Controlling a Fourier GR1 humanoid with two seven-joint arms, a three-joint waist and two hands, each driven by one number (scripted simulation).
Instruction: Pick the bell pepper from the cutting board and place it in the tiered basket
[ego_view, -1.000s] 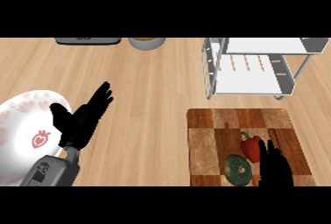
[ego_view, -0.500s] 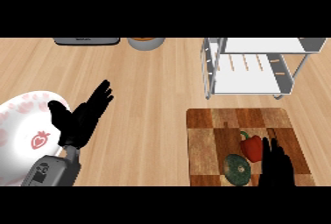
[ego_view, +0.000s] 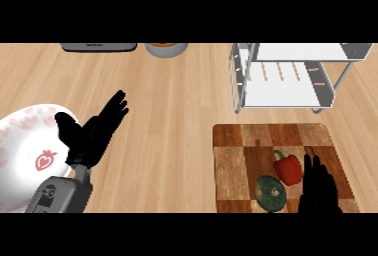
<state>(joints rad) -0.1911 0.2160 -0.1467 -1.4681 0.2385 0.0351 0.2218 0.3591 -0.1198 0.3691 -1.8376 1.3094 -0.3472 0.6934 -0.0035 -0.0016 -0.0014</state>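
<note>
The robot's right hand (ego_view: 319, 186) rests over the lower right part of the cutting board (ego_view: 244, 150), fingers straight and pointing up the view, holding nothing; its fingertips lie just beside the red bell pepper (ego_view: 288, 168), on the pepper's right, and whether they touch it cannot be told. The pepper lies on the board with its green stem toward the top of the view. Just below and left of it sits a dark green round vegetable (ego_view: 271, 193), near the hand's left edge. Beyond the board, toward the upper right, stands the white tiered basket (ego_view: 247, 75) on the wooden counter (ego_view: 177, 100), well apart from the pepper. The left hand (ego_view: 92, 134) is open at the view's left, fingers up, resting beside a white plate (ego_view: 22, 140) with a strawberry print. A dark appliance (ego_view: 98, 47) and a round bowl (ego_view: 167, 49) line the counter's far edge.
</note>
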